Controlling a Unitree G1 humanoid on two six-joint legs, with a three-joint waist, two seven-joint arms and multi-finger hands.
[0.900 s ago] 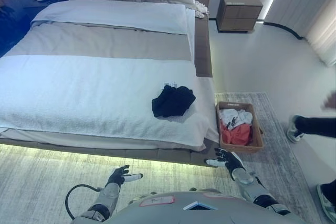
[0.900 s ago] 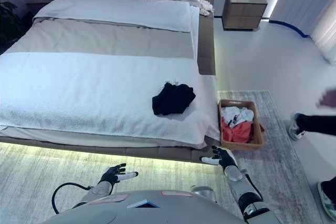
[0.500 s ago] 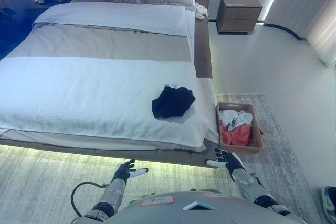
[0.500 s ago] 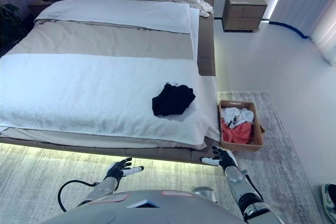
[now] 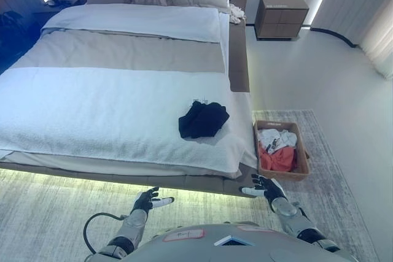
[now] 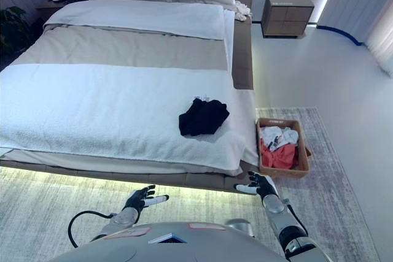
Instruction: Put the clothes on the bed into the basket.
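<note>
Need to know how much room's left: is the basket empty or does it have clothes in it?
Not empty. The basket on the rug holds white and red clothes, roughly rim-high.

No text, number or sign is readable in either view. The nightstand [image 5: 281, 16] has a small pale mark on its top, at the front edge, but it is too small to read. The basket [image 5: 302, 164] shows no label, and neither the red clothes [image 5: 277, 149] in it nor the black garment [image 5: 203, 119] on the bed [image 5: 92, 108] show any print, but the white clothes in the basket show dark print.
</note>
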